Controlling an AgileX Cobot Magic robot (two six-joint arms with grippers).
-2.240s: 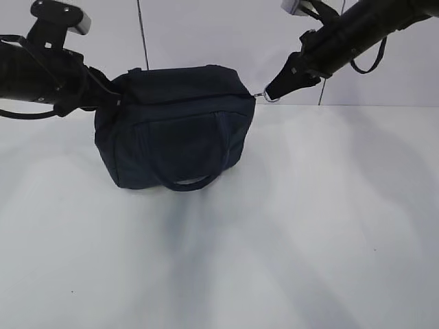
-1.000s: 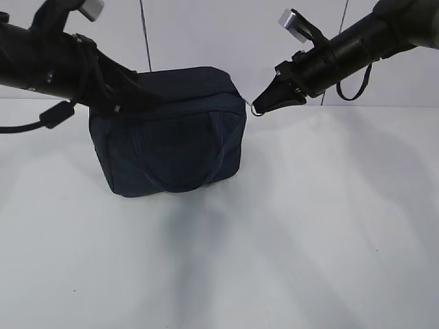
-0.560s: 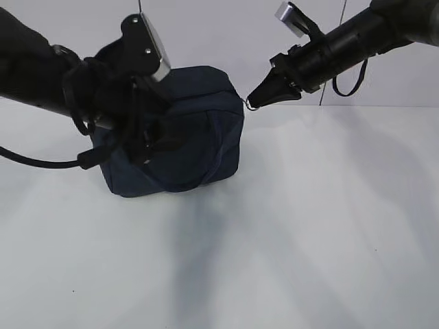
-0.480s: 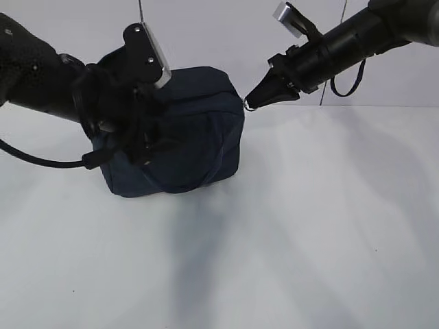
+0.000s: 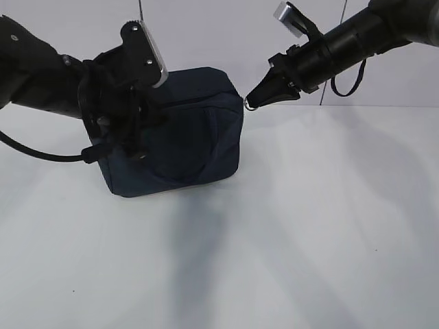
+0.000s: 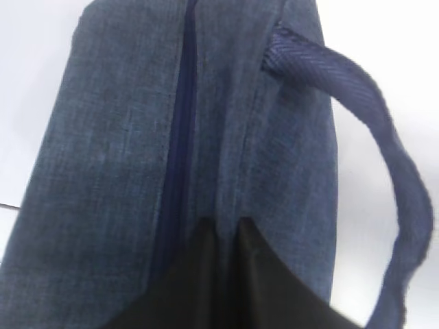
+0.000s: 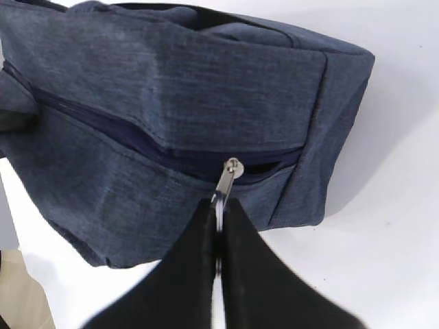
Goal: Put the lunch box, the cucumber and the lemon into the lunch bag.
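Navy lunch bag [image 5: 185, 130] on a white table [image 5: 309, 226]; right gripper [image 7: 218, 233] pinches its zipper ring [image 7: 221, 195], left gripper [image 6: 230, 236] clamps the bag's front side by the zipper.

Even, bright, diffuse light fills the scene. The white surface [image 5: 309, 226] shows soft grey shadows with blurred edges, one running from the lunch bag [image 5: 199, 137] toward the near edge, fainter ones on the right. No hard glare shows. The exterior view is reasonably sharp, though the dark arms lose detail into black. The left wrist view is soft, its nearest parts out of focus. The right wrist view is sharper on the fabric weave, its near black shapes blurred.
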